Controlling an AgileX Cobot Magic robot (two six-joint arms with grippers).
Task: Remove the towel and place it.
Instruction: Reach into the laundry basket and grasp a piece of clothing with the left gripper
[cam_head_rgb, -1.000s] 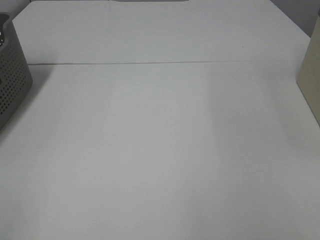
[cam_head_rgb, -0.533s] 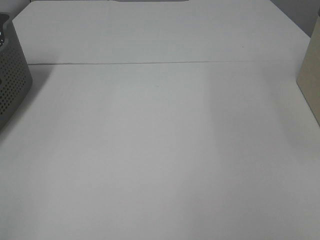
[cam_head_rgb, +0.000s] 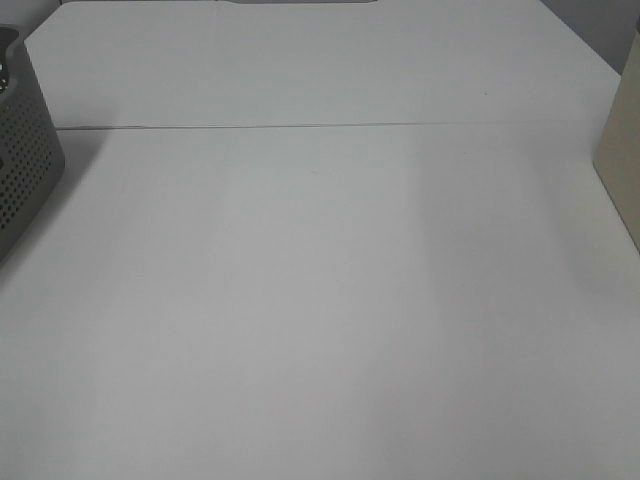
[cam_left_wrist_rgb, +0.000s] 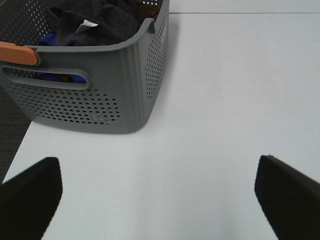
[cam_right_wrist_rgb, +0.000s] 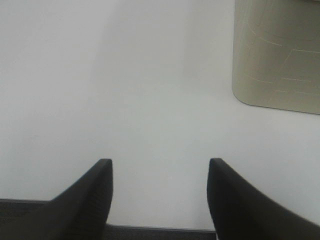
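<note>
The towel (cam_left_wrist_rgb: 102, 22), a crumpled dark navy-black cloth with a small white label, lies inside the grey perforated basket (cam_left_wrist_rgb: 125, 75) in the left wrist view. My left gripper (cam_left_wrist_rgb: 156, 167) hovers over the white table a little short of the basket, its jaws wide open and empty. In the right wrist view my right gripper (cam_right_wrist_rgb: 160, 162) is open over bare table near the front edge, with nothing between its fingers. Neither gripper appears in the exterior high view, where only the basket's side (cam_head_rgb: 25, 170) shows at the left edge and the towel is hidden.
A blue cloth (cam_left_wrist_rgb: 50, 40) lies in the basket beside the towel, and an orange handle piece (cam_left_wrist_rgb: 17, 52) sits on its rim. A beige container (cam_head_rgb: 622, 160) stands at the table's right edge, also in the right wrist view (cam_right_wrist_rgb: 277, 55).
</note>
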